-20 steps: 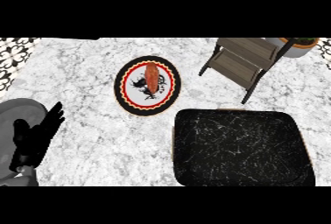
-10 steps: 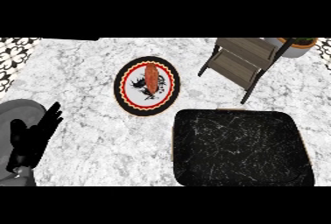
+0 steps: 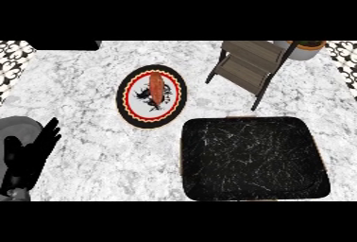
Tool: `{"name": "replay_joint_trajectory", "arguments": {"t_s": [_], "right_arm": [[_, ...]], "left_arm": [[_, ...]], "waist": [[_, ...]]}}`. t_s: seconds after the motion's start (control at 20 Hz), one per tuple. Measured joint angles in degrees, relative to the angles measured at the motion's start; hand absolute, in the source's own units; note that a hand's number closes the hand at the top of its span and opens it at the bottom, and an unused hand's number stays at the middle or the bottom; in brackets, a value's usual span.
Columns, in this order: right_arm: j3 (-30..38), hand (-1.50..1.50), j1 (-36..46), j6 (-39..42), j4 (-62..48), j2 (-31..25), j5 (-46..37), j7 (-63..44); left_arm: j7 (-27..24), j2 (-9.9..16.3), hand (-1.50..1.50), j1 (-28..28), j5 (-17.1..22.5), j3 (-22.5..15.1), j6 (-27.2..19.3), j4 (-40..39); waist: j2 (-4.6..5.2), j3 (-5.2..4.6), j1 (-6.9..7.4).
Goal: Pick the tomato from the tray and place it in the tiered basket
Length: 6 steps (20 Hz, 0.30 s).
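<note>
A black square tray lies at the lower right of the marble counter, and nothing sits on it. I see the tomato on the round plate in the head view. The tiered basket, a grey-brown slatted rack on dark legs, stands at the upper right, just beyond the tray. My left hand rests open at the lower left edge with its fingers pointing up, far from both tray and basket. The right hand does not show.
A round plate with a red and black rim lies at the centre, carrying the elongated orange-red tomato. A white pot stands behind the basket. A dark block sits at the top left edge.
</note>
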<state>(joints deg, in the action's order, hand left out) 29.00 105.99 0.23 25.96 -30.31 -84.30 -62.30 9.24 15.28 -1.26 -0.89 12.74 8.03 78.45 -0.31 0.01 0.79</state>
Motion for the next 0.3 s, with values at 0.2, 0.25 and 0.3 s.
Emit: {"name": "replay_joint_trajectory", "arguments": {"t_s": [0.2,0.25,0.3], "right_arm": [[2.6,-1.5,-0.9,-2.3,7.9,0.5,3.0,1.1],[3.0,-1.5,-1.2,-2.6,10.1,1.0,3.8,1.2],[3.4,-1.5,-2.0,-2.9,12.4,2.2,4.5,1.2]], "left_arm": [[-0.6,0.0,0.0,-1.9,0.2,0.7,-0.1,0.0],[-0.7,0.1,0.0,-2.0,0.4,1.0,-0.1,-0.2],[-0.5,0.1,0.0,-2.1,0.4,1.2,-0.3,0.0]], "waist": [[-0.75,0.07,-1.58],[-0.89,0.09,-1.99],[-1.06,0.11,-2.31]]}}
